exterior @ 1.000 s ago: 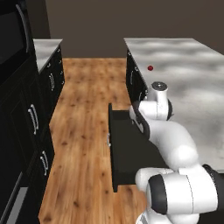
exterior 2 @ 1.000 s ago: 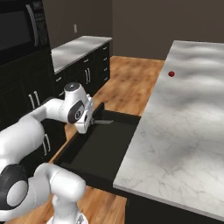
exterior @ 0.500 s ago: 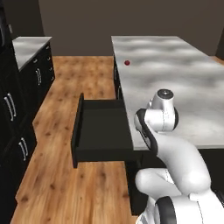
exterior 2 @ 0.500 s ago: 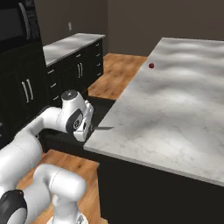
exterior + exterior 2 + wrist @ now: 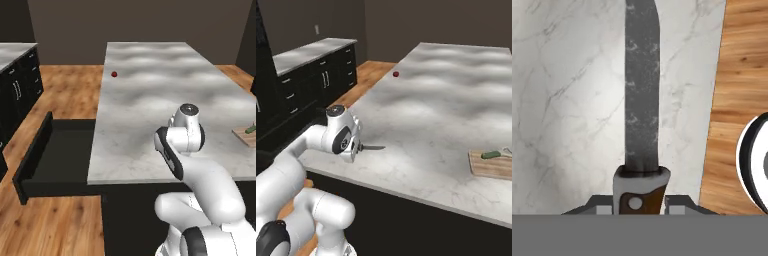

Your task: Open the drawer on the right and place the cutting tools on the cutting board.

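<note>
One knife [image 5: 641, 95] gripped by its brown handle, blade sticking out flat over the marble counter [image 5: 431, 115].
Gripper [image 5: 357, 148] closed on knife handle, fingers [image 5: 677, 204] pressing in from both sides; blade pointing away from the hand, hanging just above the counter near its front edge, not touching in the right base view. Sitting on the cutting board [image 5: 491, 165], well apart toward the counter's far right: green-handled tool [image 5: 491, 155]. Standing open at the counter's left side: black drawer [image 5: 55, 160], over the wood floor [image 5: 60, 220]. Lying far back on the counter: small red ball [image 5: 114, 74].
</note>
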Motion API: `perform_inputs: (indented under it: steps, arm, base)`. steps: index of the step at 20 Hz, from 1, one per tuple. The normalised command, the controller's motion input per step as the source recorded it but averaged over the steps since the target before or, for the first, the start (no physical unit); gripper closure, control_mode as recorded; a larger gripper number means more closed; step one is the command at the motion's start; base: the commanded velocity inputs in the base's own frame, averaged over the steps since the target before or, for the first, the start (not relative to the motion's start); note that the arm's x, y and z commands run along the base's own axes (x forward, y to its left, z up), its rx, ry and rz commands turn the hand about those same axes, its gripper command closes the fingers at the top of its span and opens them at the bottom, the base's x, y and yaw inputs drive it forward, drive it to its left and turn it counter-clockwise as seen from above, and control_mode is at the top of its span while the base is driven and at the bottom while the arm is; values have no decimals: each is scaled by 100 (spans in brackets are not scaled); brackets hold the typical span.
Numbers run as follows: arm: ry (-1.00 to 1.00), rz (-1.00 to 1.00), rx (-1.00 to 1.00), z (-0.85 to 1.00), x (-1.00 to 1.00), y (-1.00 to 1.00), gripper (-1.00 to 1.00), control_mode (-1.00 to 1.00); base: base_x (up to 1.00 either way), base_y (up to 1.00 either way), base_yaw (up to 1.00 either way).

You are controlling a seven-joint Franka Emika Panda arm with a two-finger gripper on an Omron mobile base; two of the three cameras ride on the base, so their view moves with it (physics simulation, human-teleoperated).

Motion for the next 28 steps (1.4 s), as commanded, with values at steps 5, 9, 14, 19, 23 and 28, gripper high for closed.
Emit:
perform_inputs:
  steps: [5,9,14,19,23,28]
  arm:
    - [0,0,0,0,0,0,100,100]
    - [0,0,0,0,0,0,100,100]
    - [0,0,0,0,0,0,100,100]
    - [0,0,0,0,0,0,100,100]
    - [0,0,0,0,0,0,100,100]
    - [20,19,13,0,98,-57,100,-100]
  base:
    - [19,-100,0]
    - [-9,-100,0]
    - [10,-100,0]
    - [58,-97,5]
    - [92,-63,18]
    - [0,0,0]
